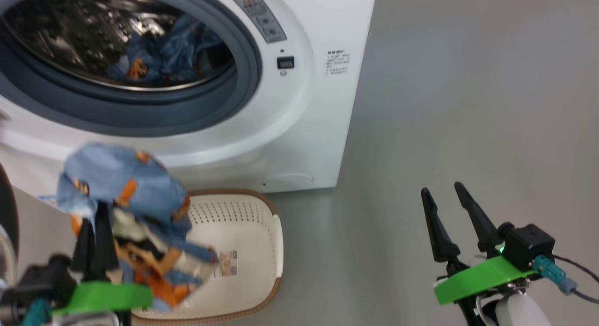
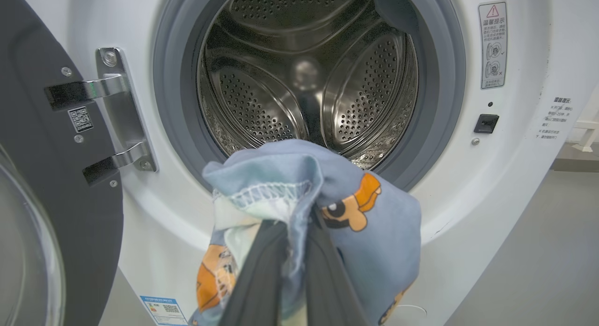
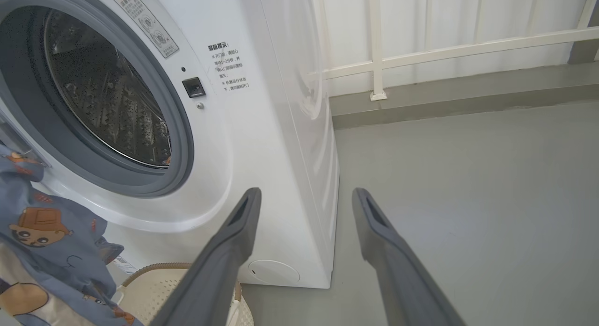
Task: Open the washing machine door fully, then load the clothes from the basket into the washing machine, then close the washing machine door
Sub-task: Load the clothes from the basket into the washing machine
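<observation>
I have a bunch of the clothes (image 1: pixel 124 185) in my left pincer (image 1: pixel 96 223). Its two dark fingers are pressed together on the blue bear cloth. The cloth flops over the tips and hangs down both sides. The bunch is up in the air over the left part of the basket (image 1: pixel 276 242). It is just in front of the washing machine (image 1: pixel 304 106) and lower than the round hole.

In the left wrist view, the fingers point right at the drum (image 2: pixel 304 83). The hole is straight ahead and a little higher than the tips. So I think the next move is up and forward over the grey ring (image 2: pixel 440 106), then let go deep inside. If I go too low, the cloth could catch on the ring or slide down the front.

A blue pile (image 1: pixel 168 54) already lies in the bottom of the drum. The basket looks nearly empty, and I can see its paper label (image 1: pixel 228 263). I cannot tell if anything hides under the bunch.

The door (image 2: pixel 70 199) stands wide open on the left on its metal hinge (image 2: pixel 119 106), out of the way.

My right pincer (image 1: pixel 442 189) is spread wide and holds nothing. It is well off to the right over the floor (image 1: pixel 468 106). So the left arm is the near one for this job.
</observation>
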Controlling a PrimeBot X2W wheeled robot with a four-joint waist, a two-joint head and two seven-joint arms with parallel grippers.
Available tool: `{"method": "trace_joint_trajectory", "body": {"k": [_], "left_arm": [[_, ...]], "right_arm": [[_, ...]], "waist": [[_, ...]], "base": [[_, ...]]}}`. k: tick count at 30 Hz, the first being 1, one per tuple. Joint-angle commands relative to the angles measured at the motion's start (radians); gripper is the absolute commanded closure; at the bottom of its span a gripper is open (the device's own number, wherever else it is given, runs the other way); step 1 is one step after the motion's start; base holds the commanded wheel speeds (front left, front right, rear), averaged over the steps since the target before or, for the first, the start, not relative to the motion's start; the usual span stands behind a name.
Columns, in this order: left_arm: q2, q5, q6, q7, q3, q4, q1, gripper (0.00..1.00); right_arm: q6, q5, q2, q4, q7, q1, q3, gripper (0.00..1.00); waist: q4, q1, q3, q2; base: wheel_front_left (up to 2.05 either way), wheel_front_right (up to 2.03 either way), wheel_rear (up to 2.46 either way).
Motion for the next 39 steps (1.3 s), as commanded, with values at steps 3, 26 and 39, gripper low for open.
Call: {"method": "trace_joint_trajectory", "body": {"k": [3,26,39], "left_arm": [[0.015,0.011,-0.016,-0.012,0.035,0.001,-0.107,1.00],[0.115,0.065,-0.075,-0.012,0.070,0.266,-0.685,1.00],[0.153,0.043,-0.097,0.057,0.007,0.567,-1.014,1.00]], "right_arm": [[0.006,-0.008,0.002,-0.033,-0.012,-0.046,0.027,0.00],[0.006,0.003,0.002,-0.066,-0.012,-0.147,0.057,0.00],[0.006,0.024,0.002,-0.069,-0.012,-0.163,0.082,0.00]], "waist": [[-0.004,0.0000,0.074,0.0000],[-0.087,0.0000,0.342,0.0000],[-0.095,0.0000,0.460,0.0000]], "base": [[0.00,0.00,0.00],[0.00,0.00,0.00],[0.00,0.00,0.00]]}}
